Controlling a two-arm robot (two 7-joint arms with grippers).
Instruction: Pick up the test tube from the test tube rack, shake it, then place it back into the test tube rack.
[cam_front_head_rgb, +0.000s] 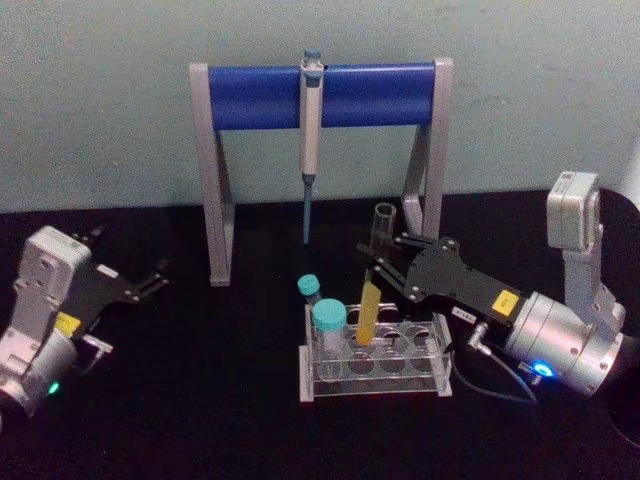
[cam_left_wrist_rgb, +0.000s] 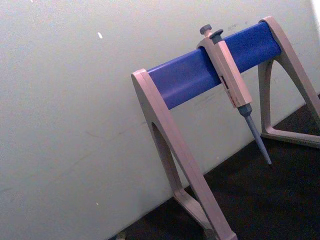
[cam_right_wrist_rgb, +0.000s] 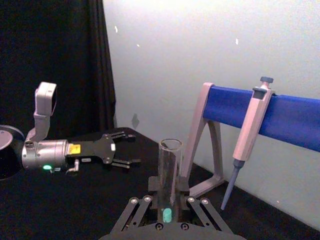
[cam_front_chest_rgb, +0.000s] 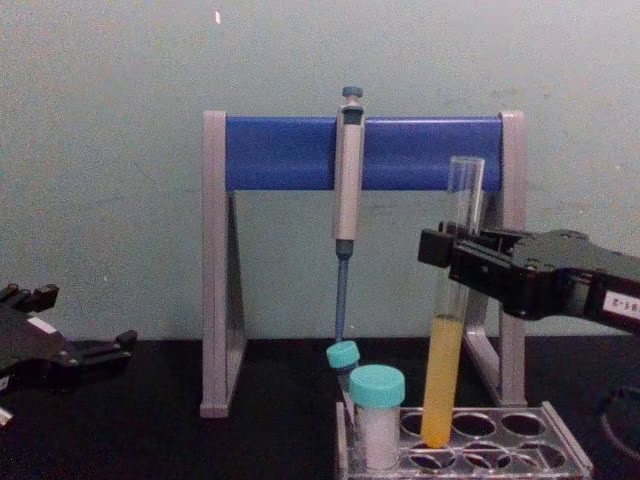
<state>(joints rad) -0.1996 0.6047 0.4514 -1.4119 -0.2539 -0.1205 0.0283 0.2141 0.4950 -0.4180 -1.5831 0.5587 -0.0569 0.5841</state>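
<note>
**Right gripper holds the tube at the rack**

The right gripper (cam_front_head_rgb: 380, 268), with flat black linked fingers, is closed on the clear glass test tube (cam_front_chest_rgb: 445, 370) above its yellow liquid. The tube leans slightly, its rounded tip at a front-row hole of the transparent plastic test tube rack (cam_front_head_rgb: 372, 390); how deep it sits is unclear. A wide teal-capped tube (cam_front_chest_rgb: 377, 420) stands at the rack's left end. The yellow label (cam_front_head_rgb: 503, 300) behind the right gripper's fingers is unreadable. The left gripper (cam_front_head_rgb: 152, 284) sits well left of the rack, fingers spread, holding nothing.

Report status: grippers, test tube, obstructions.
Right gripper shut on test tube, mid-height. Tube bottom at test tube rack's front row. Left gripper open, parked left. Teal-capped tubes beside it, not touching.
</note>
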